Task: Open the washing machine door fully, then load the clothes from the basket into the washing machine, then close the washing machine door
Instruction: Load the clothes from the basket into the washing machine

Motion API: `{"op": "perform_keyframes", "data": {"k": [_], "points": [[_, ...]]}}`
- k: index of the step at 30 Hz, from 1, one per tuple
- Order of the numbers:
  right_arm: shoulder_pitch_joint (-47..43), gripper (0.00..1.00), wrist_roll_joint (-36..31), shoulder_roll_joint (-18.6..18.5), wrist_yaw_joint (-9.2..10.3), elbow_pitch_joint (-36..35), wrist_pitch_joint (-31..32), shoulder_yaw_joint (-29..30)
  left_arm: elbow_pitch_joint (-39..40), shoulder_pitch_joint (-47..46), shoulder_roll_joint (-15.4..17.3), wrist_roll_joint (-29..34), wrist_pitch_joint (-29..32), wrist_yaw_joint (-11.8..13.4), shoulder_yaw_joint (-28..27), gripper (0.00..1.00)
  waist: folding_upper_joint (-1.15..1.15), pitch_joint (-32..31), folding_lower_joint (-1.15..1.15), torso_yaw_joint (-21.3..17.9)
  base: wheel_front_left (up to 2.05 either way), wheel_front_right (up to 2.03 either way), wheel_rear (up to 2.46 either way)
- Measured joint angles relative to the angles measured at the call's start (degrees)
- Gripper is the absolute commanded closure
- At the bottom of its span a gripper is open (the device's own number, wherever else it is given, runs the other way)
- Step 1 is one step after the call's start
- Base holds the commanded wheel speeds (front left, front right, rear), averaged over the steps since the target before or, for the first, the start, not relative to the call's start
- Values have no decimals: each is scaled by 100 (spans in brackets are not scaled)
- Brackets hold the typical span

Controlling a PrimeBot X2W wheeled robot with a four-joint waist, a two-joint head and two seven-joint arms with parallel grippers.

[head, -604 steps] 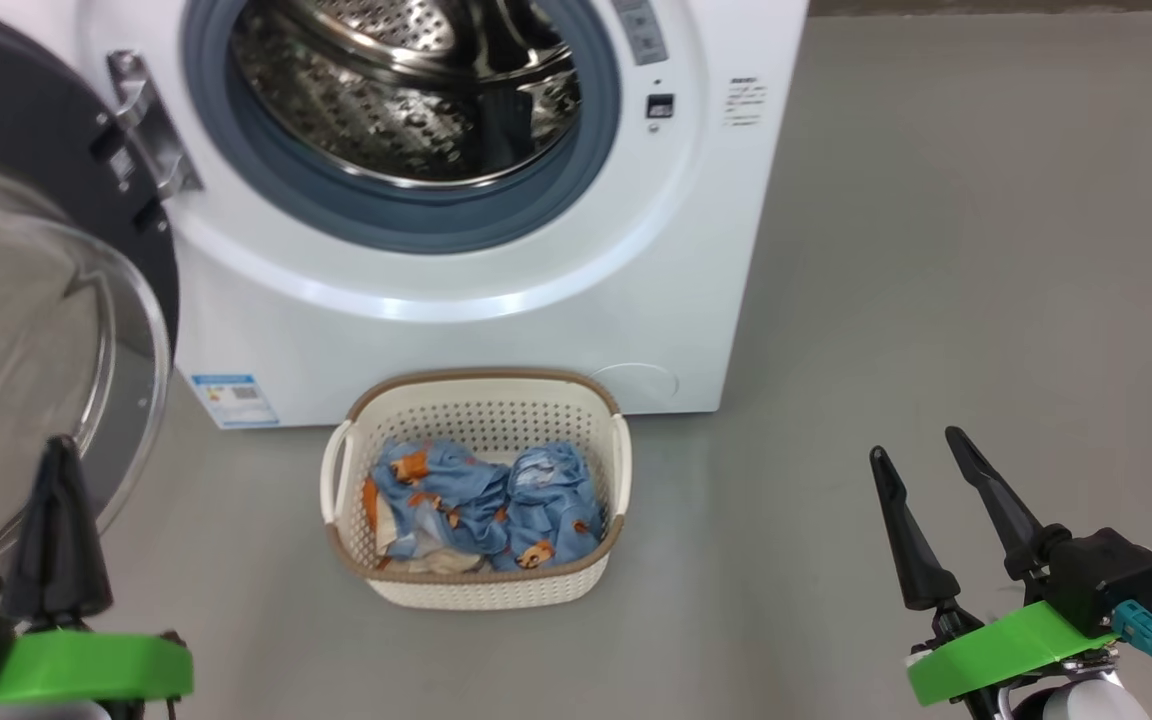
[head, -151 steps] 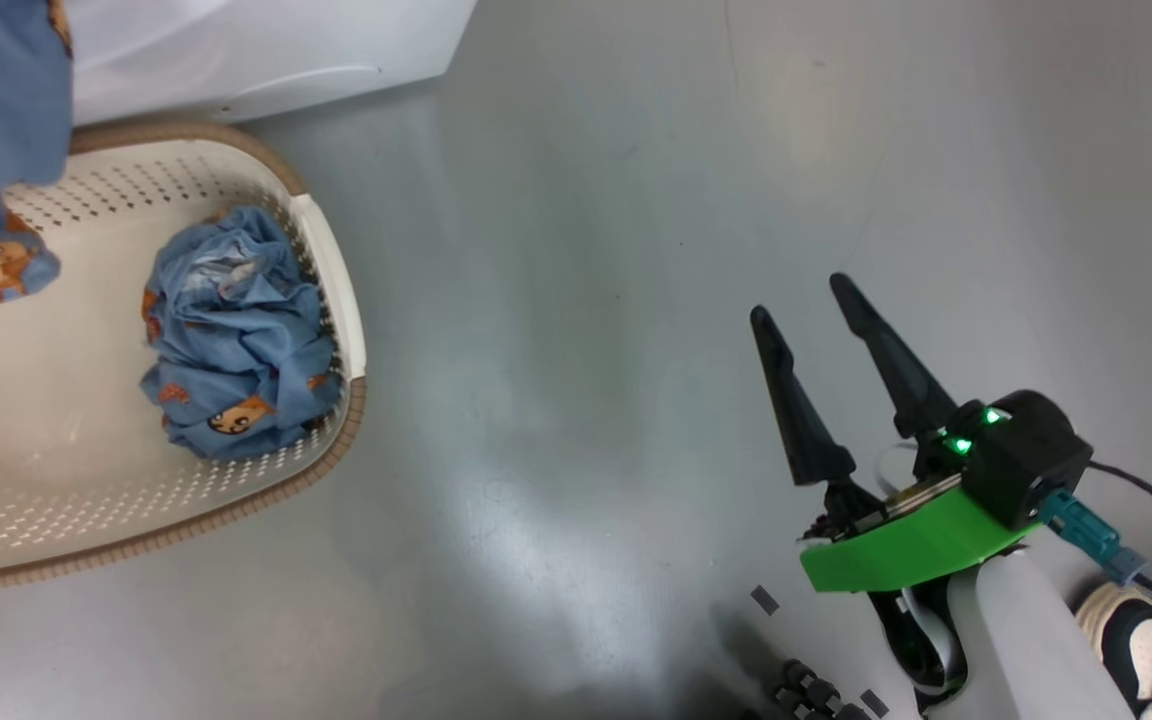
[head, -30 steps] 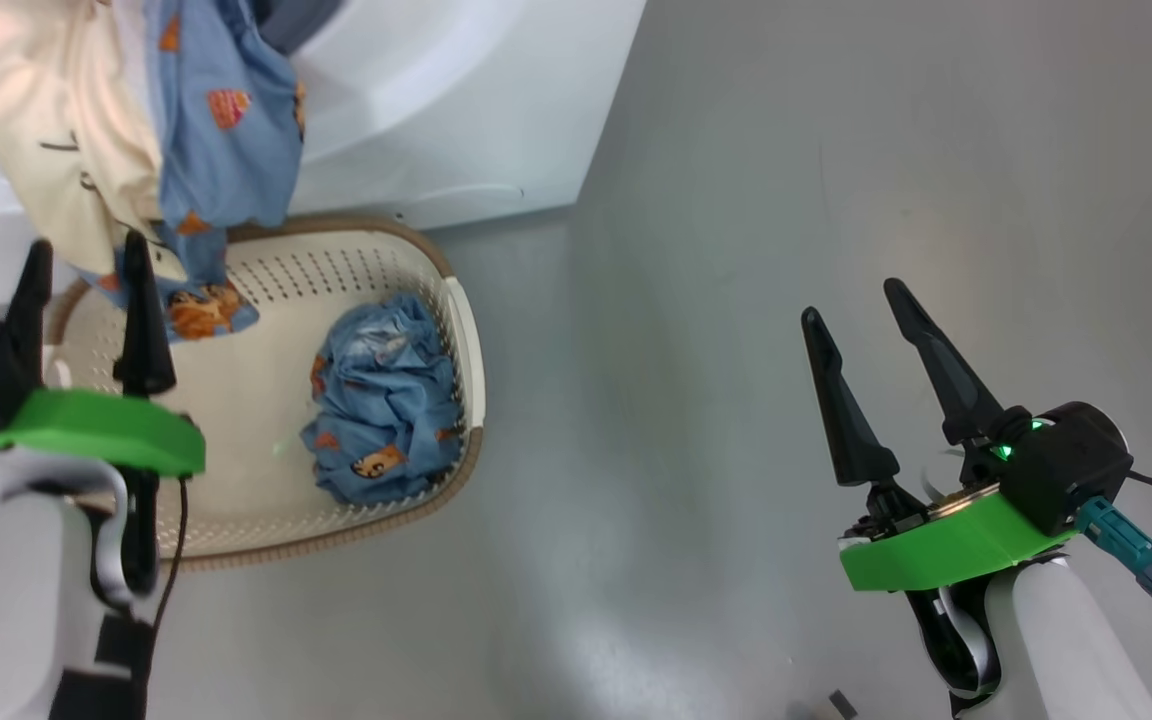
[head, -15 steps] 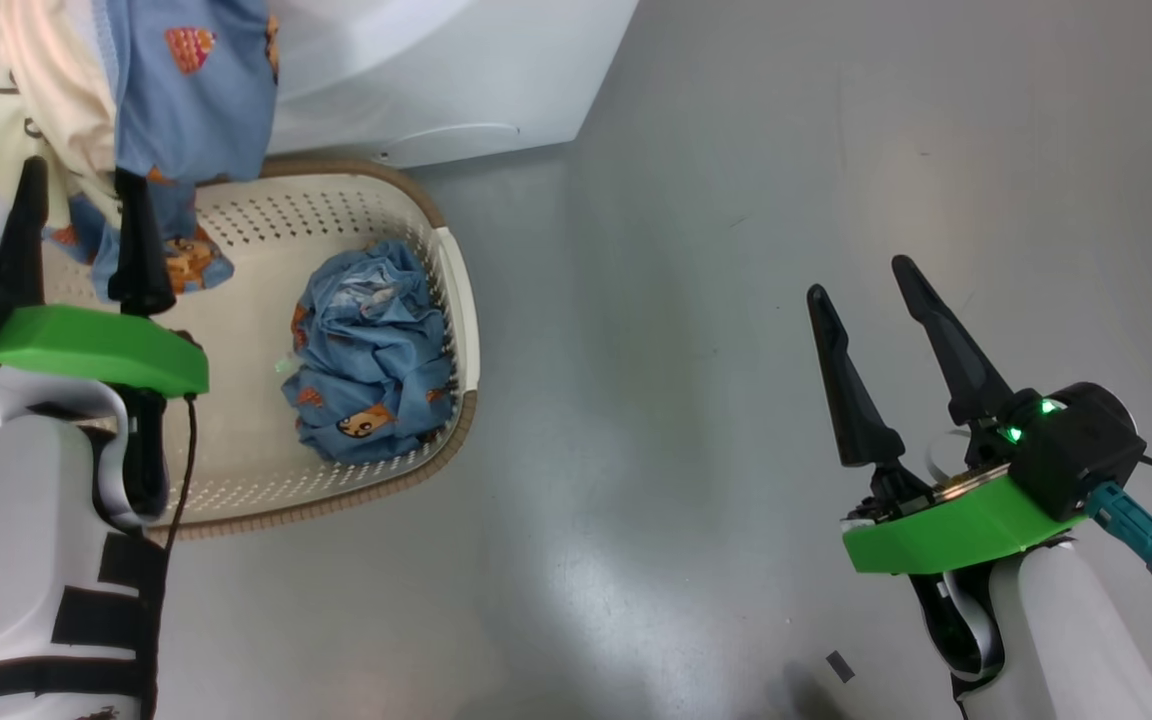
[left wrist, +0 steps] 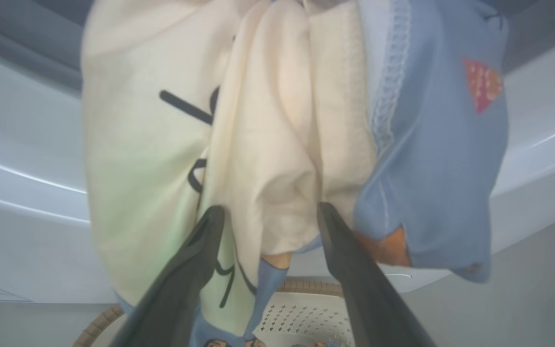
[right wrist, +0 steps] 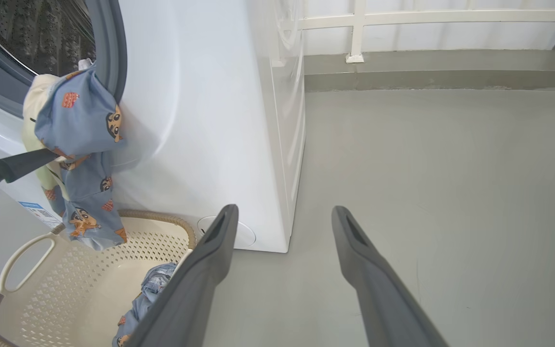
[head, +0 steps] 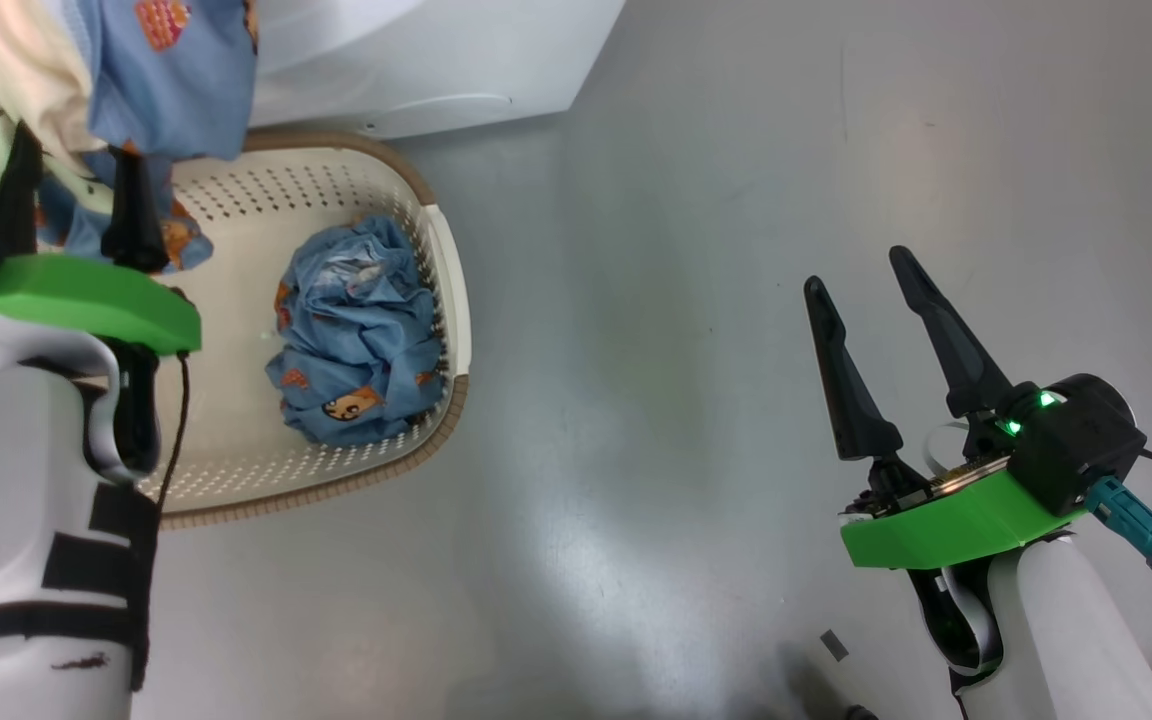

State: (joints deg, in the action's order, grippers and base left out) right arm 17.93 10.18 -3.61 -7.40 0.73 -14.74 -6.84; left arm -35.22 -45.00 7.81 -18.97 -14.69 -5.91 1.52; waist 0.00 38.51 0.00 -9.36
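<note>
At 10 o'clock in the head view, the left gripper (head: pixel 76 142) stands with its fingers spread wide and grips nothing. The hanging garment (head: pixel 186 80) falls just beyond the fingertips, and the left wrist view shows its cream fabric between the two fingers with no clamp on it. This garment is draped from the gasket (right wrist: pixel 111 48) of the washing machine (head: pixel 416 50), whose mouth is uncovered. Door opening therefore appears complete, but this garment is judged only partly loaded. Toward 9 o'clock from centre, the basket (head: pixel 452 300) contains the crumpled garment (head: pixel 356 330), not yet picked. Door closing is outstanding. At 4 o'clock, the right gripper (head: pixel 856 268) hovers over the floor (head: pixel 686 300), fingers apart and empty, pointing toward 12 o'clock, well apart from the basket.
</note>
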Motion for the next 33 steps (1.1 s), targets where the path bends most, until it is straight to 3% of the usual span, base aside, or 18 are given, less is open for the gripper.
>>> {"op": "perform_keyframes", "data": {"k": [10,11,12,13,14,26,33], "points": [[29,0,0,2,0,-4,0,-19,-408,-513,34,-4,0,1,-205,2,0,198,0,-105,0,0,0],[47,0,0,3,0,-4,0,-20,-420,-566,35,-3,0,1,-231,50,0,214,0,-112,0,0,0],[66,0,0,4,0,-4,0,-22,-436,-610,36,0,0,1,-242,50,0,226,0,-122,0,0,0],[77,0,0,5,0,-5,0,-24,-437,-642,29,0,0,1,-268,67,0,237,0,-131,0,0,0],[87,0,0,5,0,-5,0,-23,-435,-672,32,9,0,1,-276,100,0,246,0,-139,0,0,0],[91,0,1,18,0,49,0,30,243,-634,-274,-227,3,-131,-247,100,0,7,0,-30,0,0,0],[88,0,18,24,0,100,0,18,335,-639,-191,-357,1,-143,-103,100,0,-181,0,11,0,0,0]]}}
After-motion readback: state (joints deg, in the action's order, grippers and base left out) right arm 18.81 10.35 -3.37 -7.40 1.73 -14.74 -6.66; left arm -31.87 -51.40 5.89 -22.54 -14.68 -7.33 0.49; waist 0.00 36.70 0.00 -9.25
